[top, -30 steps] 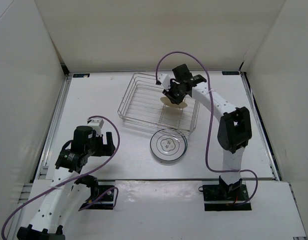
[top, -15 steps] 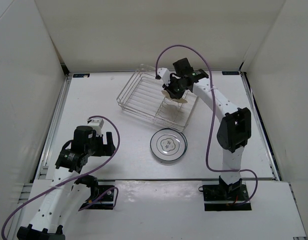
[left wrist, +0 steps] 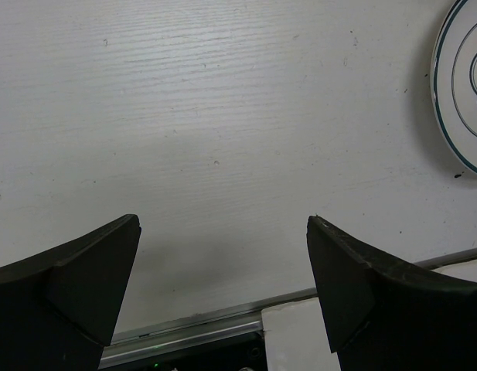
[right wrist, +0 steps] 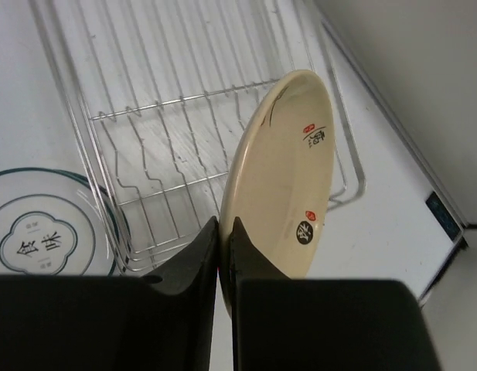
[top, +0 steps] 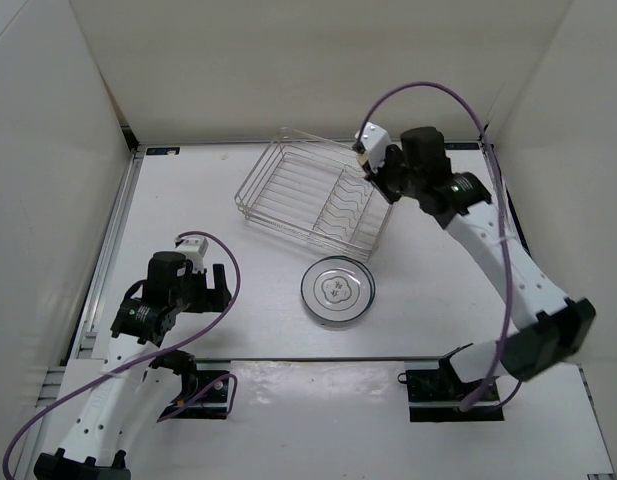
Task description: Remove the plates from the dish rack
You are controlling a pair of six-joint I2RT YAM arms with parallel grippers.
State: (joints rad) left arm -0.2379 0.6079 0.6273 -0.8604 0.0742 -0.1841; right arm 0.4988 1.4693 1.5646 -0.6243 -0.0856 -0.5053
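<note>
Just left of my right gripper [right wrist: 225, 226], the white plate [right wrist: 37, 232] reads 食味 inside a lobed outline. The tan plate [right wrist: 281, 178] between its fingers carries black calligraphy and red seals, too small for me to read.

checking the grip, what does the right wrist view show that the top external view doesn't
Only the right wrist: the tan plate held on edge, its rim pinched in the right pincer, and its printed marks. Only the top external: the left arm and the whole table. Both: the dish rack and the ringed white plate on the table beside it.
</note>
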